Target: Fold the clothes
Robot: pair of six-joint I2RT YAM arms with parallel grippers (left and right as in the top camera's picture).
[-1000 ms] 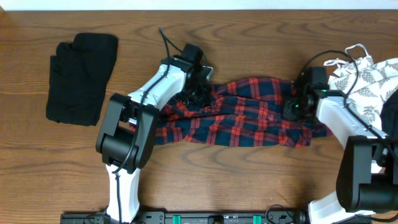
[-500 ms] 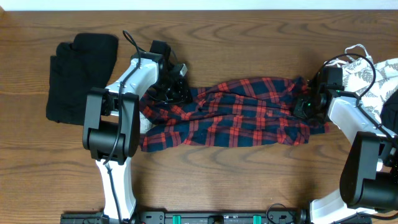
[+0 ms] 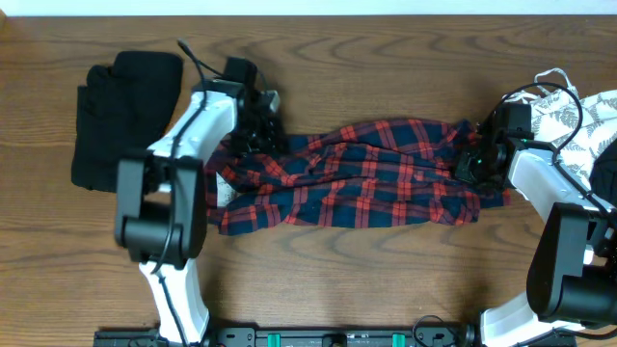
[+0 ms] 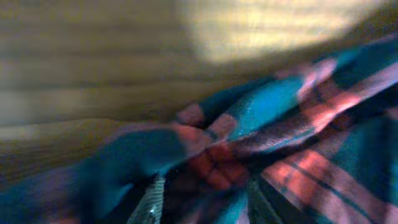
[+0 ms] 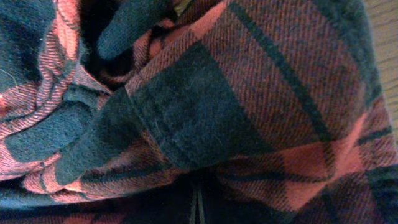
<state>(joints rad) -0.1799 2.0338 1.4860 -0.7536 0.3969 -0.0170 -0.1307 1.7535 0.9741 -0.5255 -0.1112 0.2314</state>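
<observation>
Overhead, the plaid shirt [image 3: 366,183] lies crumpled on the worktop [image 3: 386,58], stretched between both sets of fingers. The right fingers [image 3: 470,162] are clenched on one end. The left fingers [image 3: 258,137] are pressed into the other end; I cannot tell whether they grip it.

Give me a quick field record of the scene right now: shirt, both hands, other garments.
plaid shirt: unfolded, rumpled, stretched left to right across the middle of the table
left hand: on the shirt's left end; grip unclear, wrist view blurred
right hand: shut, pinching the shirt's right end
black garment: far left, apart from the shirt
leaf-print garment: bunched at the right edge
fold status: no fold made yet
</observation>
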